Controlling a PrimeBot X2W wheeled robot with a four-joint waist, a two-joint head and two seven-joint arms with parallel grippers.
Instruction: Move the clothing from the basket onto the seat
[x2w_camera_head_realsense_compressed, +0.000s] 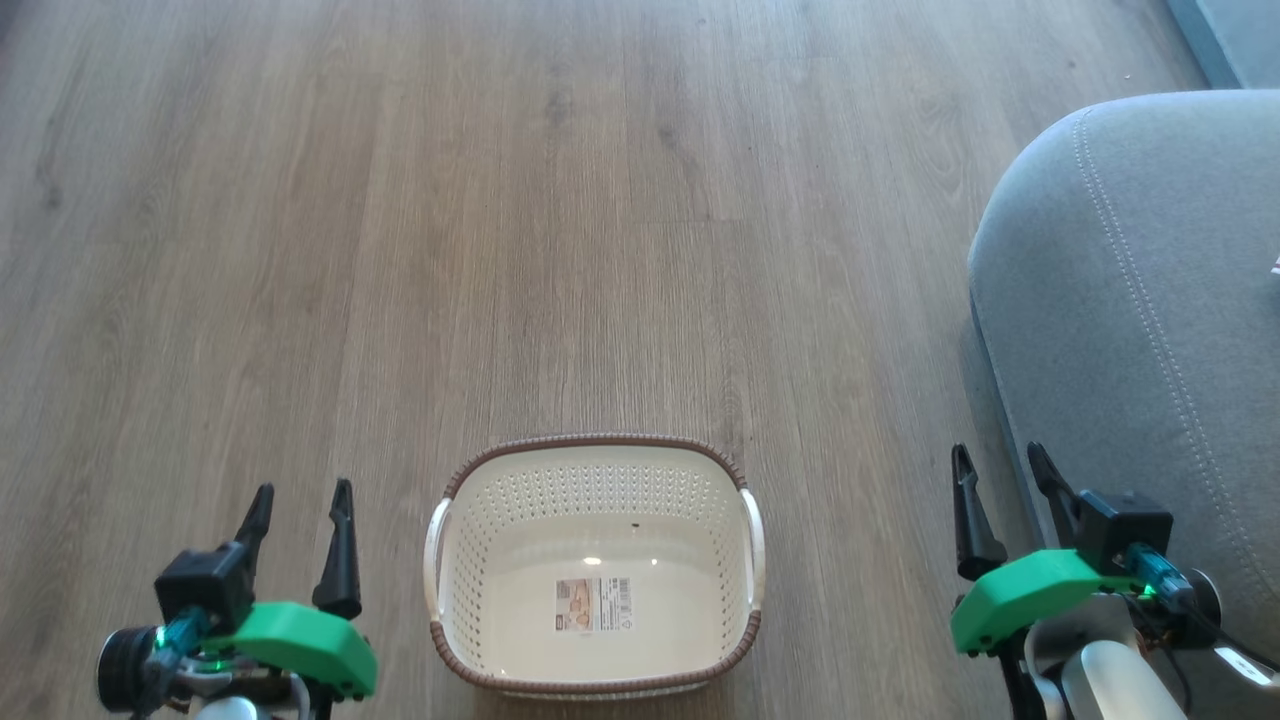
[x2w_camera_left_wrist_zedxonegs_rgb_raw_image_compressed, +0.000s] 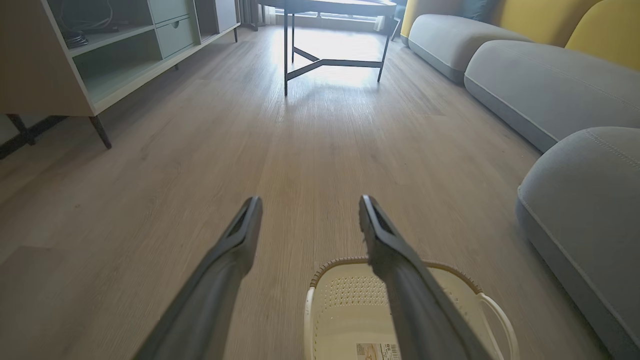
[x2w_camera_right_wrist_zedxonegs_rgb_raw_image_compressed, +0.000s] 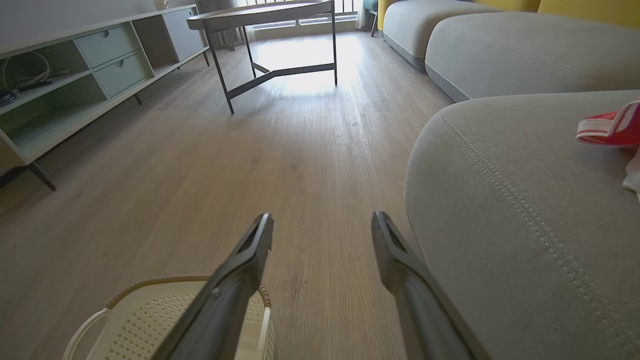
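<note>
Red, white-striped clothing (x2w_camera_right_wrist_zedxonegs_rgb_raw_image_compressed: 607, 127) is seen on the seat (x2w_camera_right_wrist_zedxonegs_rgb_raw_image_compressed: 500, 200), right of the basket (x2w_camera_head_realsense_compressed: 595, 441). The left gripper (x2w_camera_head_realsense_compressed: 304, 488) and right gripper (x2w_camera_head_realsense_compressed: 998, 450) are held either side of the basket, fingers spread, nothing gripped.

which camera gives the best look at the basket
The head view: the whole basket shows from above, rim, both handles and labelled floor. The left wrist view has the basket's far part, crossed by a finger of the left end effector. The right wrist view catches both far corners.
</note>
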